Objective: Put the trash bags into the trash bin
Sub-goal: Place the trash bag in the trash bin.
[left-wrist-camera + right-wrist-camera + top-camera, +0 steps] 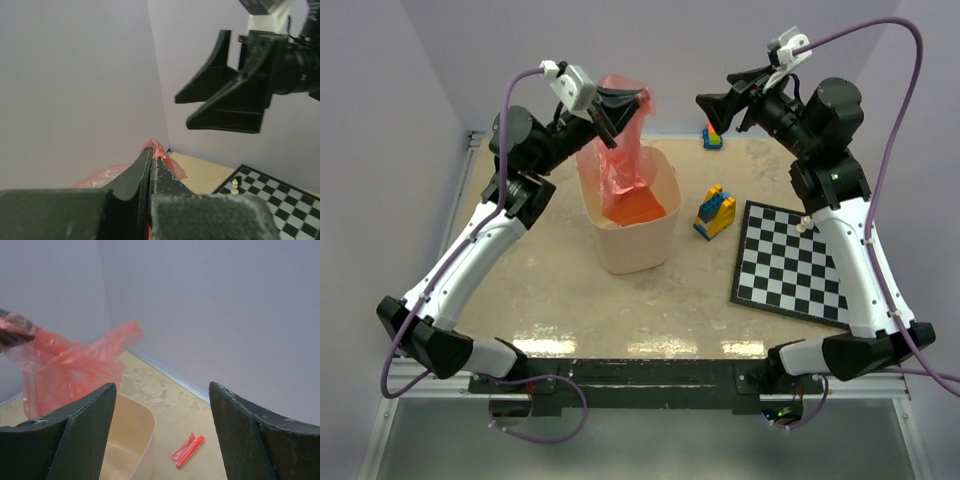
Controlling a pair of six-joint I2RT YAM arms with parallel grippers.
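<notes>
Progress: partial. Found left gripper pinched tight on crinkly red sack, raised over trash bin with lower folds hanging inside — not yet let go. Found right gripper spread wide, empty, well apart to the right. Spotted 1 folded red strip lying on table beyond bin — left to collect.

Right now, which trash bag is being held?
The crinkly red sack, pinched by the left gripper over the beige bin; the narrow folded red strip lies loose on the table.
</notes>
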